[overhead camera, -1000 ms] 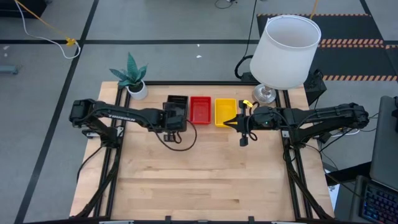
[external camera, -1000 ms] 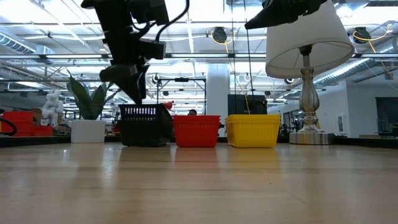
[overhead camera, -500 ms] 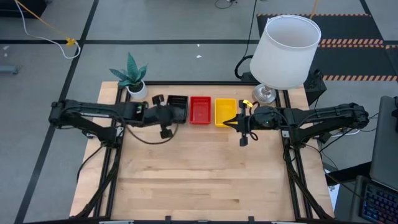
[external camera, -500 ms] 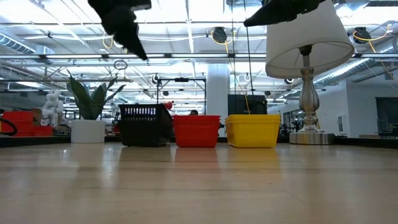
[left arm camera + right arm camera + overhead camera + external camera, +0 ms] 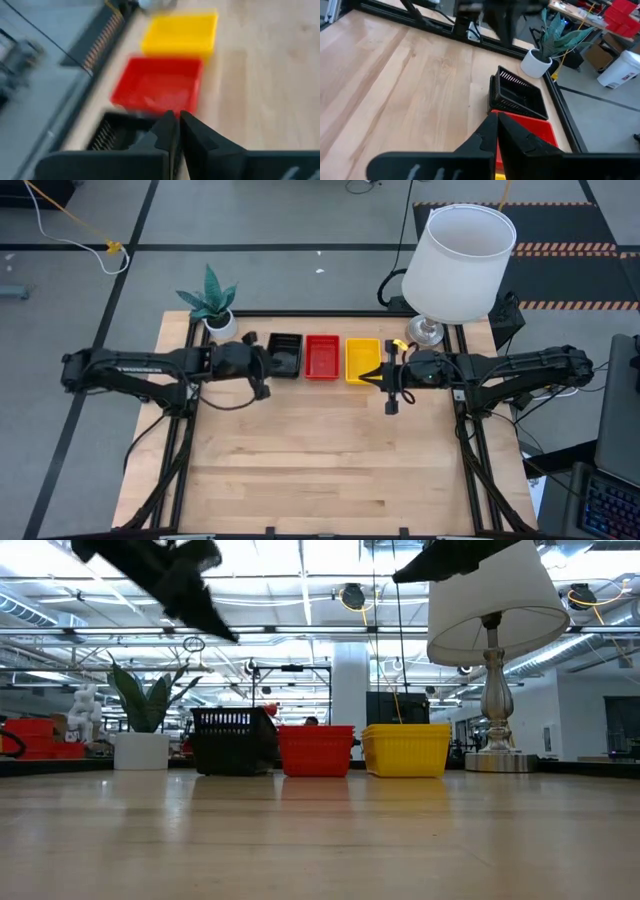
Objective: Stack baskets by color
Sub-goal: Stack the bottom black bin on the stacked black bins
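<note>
Four baskets stand on their bottoms near the table's far edge: two black (image 5: 285, 353) ones stacked, beside a red (image 5: 322, 356) and a yellow (image 5: 362, 360) one. The low view shows them as black (image 5: 232, 740), red (image 5: 316, 750) and yellow (image 5: 406, 750). My left gripper (image 5: 264, 367) hangs in the air just left of the black baskets, shut and with nothing in it (image 5: 175, 122). My right gripper (image 5: 368, 377) hovers at the yellow basket's near right corner, also shut and holding nothing (image 5: 496, 120).
A small potted plant (image 5: 213, 305) stands at the far left corner and a lamp with a white shade (image 5: 455, 265) at the far right corner. The bare wooden tabletop (image 5: 330, 460) stretches from the baskets to the near edge.
My left gripper has risen from over the black baskets, tipping up from pointing down. Its fingers, spread wide before, have shut on nothing. The black baskets stay where they were.
</note>
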Controlling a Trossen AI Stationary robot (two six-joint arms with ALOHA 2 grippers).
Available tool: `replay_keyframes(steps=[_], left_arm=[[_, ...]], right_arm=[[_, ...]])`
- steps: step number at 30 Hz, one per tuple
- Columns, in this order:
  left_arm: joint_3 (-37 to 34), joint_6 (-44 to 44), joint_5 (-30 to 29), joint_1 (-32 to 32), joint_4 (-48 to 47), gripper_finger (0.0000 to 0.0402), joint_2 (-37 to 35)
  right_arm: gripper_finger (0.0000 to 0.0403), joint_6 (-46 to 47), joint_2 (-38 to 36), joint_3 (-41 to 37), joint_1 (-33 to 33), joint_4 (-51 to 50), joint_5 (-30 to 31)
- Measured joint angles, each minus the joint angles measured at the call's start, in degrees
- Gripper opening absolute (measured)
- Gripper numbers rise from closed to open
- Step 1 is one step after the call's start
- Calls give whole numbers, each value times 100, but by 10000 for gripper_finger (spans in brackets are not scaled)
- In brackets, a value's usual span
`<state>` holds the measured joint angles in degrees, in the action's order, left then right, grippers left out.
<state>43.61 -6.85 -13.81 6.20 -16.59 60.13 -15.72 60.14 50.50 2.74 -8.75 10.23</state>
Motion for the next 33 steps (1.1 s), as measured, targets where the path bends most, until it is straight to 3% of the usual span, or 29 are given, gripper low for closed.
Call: replay_keyframes(steps=[4,9,14,25,33], left_arm=[[-382,-58,679,187,1,8,-19],[-928,-185,750,490,690,6,82],[-1277,-227,1318,919,1015,3,173],[-1732,-291,1654,1505,1073,7,256],[-1735,-164,2176,1558,1256,7,254]], right_arm=[[4,107,0,0,-1,54,-1],[4,114,0,0,-2,105,-1],[4,115,0,0,-2,133,1],[4,9,0,0,0,156,1],[4,6,0,0,-1,164,1]])
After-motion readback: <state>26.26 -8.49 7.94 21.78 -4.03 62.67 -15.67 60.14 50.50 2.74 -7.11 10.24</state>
